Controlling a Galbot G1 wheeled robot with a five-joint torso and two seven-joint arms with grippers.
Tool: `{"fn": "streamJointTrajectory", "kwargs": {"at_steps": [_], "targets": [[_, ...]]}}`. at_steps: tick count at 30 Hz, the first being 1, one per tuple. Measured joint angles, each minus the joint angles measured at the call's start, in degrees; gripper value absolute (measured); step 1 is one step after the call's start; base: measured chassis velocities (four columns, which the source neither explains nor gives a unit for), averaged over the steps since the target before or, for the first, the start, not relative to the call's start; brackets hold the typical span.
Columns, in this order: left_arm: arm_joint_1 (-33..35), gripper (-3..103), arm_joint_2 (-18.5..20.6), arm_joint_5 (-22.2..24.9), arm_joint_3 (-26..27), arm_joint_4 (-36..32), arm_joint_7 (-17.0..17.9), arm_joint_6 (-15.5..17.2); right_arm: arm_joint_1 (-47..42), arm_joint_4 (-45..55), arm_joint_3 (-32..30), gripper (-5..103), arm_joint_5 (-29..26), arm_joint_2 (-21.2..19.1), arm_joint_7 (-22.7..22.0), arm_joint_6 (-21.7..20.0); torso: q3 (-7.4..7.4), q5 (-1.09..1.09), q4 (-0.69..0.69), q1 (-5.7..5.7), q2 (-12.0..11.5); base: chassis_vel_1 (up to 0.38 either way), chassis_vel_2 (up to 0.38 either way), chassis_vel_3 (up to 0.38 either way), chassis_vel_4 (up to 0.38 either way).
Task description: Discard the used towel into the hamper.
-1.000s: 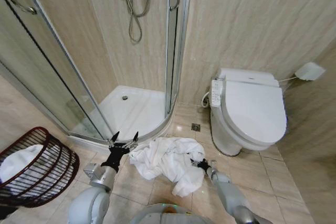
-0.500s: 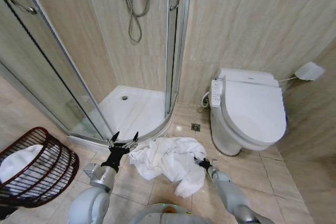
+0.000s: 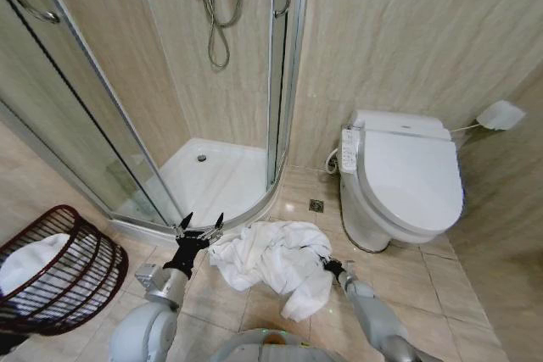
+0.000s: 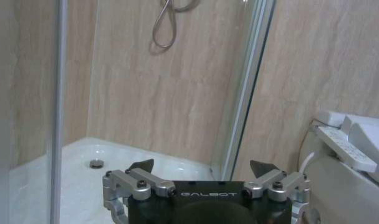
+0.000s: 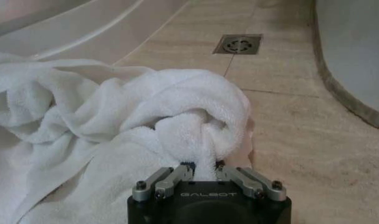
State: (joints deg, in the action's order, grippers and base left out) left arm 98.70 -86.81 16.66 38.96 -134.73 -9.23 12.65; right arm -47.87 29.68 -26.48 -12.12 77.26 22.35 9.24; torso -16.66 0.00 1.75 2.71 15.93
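Note:
A crumpled white towel (image 3: 276,262) lies on the tiled floor between the shower and the toilet. My right gripper (image 3: 327,265) is at the towel's right edge, and in the right wrist view its fingers (image 5: 183,169) are pinched on a fold of the towel (image 5: 177,126). My left gripper (image 3: 201,225) hovers open just left of the towel, near the shower threshold, with nothing between its fingers (image 4: 142,165). The hamper (image 3: 59,270), a reddish-brown wire basket with white cloth inside, sits at the far left on the floor.
A glass-walled shower enclosure (image 3: 204,175) with a curved white tray stands behind the towel. A white toilet (image 3: 399,180) stands to the right, with a floor drain (image 3: 316,206) between them. Bare floor tiles lie around the towel.
My right gripper has closed on the towel's edge and moved slightly right and the fold there has bunched up. The left arm and the hamper have not moved.

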Motion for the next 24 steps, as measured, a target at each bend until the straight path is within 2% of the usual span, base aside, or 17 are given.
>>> {"fn": "streamJointTrajectory", "kwargs": {"at_steps": [14,21,24], "targets": [[0.00,100,0.00,0.00,0.00,0.00,0.00,0.00,-1.11,1.15,-0.44,13,0.21,-0.79,-1.18,1.74,0.00,-0.01,0.00,0.00,0.00,0.000,0.000,0.000,0.000],[0.00,100,0.00,0.00,0.00,0.00,0.00,0.00,-6.06,10.68,-1.61,13,3.43,-1.74,-6.14,9.51,0.00,0.00,-0.01,0.00,0.00,0.000,0.000,0.000,0.000],[0.00,100,0.00,0.00,0.00,0.00,0.00,0.00,-8.77,17.23,-1.90,13,2.11,-2.55,-7.21,9.50,0.00,0.00,-0.01,0.00,0.00,0.000,0.000,0.000,0.000]]}}
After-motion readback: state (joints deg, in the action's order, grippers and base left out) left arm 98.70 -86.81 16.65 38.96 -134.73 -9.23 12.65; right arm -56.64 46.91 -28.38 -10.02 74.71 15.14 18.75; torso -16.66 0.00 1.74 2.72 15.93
